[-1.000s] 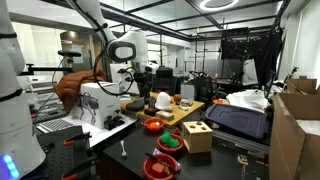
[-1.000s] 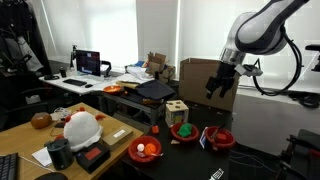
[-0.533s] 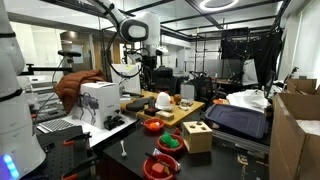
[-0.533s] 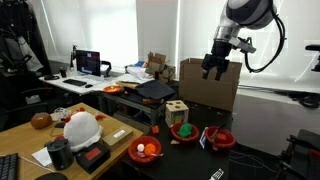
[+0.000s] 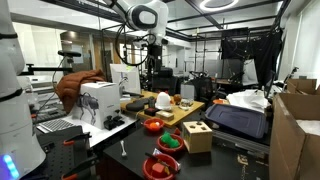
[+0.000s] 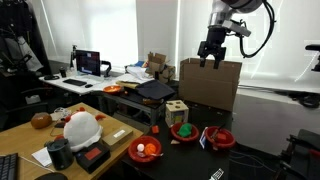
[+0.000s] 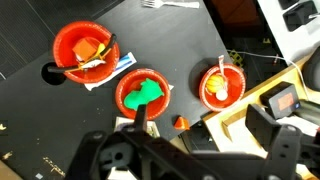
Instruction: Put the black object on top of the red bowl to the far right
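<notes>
A small black object [image 5: 114,122] sits on the bench beside the white box [image 5: 99,101]; it also shows in an exterior view [image 6: 60,152] next to a red device. Three red bowls stand on the black table: one with orange pieces [image 7: 85,50], one with a green object [image 7: 143,93], and one with yellow and orange items [image 7: 222,85]. They show in both exterior views [image 6: 220,140] [image 5: 160,167]. My gripper [image 7: 210,135] is open and empty, high above the table [image 6: 213,52] [image 5: 150,60].
A wooden block with holes [image 6: 177,112] stands behind the bowls. A white object [image 6: 82,128] lies on a wooden table. A cardboard box [image 6: 208,82] and a dark case [image 6: 155,90] stand at the back. A small red cone [image 7: 181,123] lies between the bowls.
The arm has risen steadily and swung over the table; the gripper is now much higher than one second ago. Nothing on the table has moved.
</notes>
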Robot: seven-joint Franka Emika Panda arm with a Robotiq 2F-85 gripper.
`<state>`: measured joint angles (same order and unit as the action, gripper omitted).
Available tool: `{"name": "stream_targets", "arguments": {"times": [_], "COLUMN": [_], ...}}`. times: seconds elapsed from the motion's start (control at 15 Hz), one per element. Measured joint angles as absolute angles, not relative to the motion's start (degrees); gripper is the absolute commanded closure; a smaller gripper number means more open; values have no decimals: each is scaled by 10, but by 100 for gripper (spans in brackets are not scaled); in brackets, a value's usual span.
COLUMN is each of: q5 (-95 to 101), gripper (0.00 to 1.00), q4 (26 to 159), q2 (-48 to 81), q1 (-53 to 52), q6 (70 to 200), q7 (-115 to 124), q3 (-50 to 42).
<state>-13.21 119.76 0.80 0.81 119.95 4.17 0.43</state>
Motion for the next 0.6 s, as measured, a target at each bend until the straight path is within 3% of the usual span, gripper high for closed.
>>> {"name": "stream_targets", "arguments": {"times": [0.6], "q5": [-113], "gripper": [0], "q4": [1150], "q2": [49], "q1": [4], "q6": [1195], "q7": [84], "q3": [4]}}
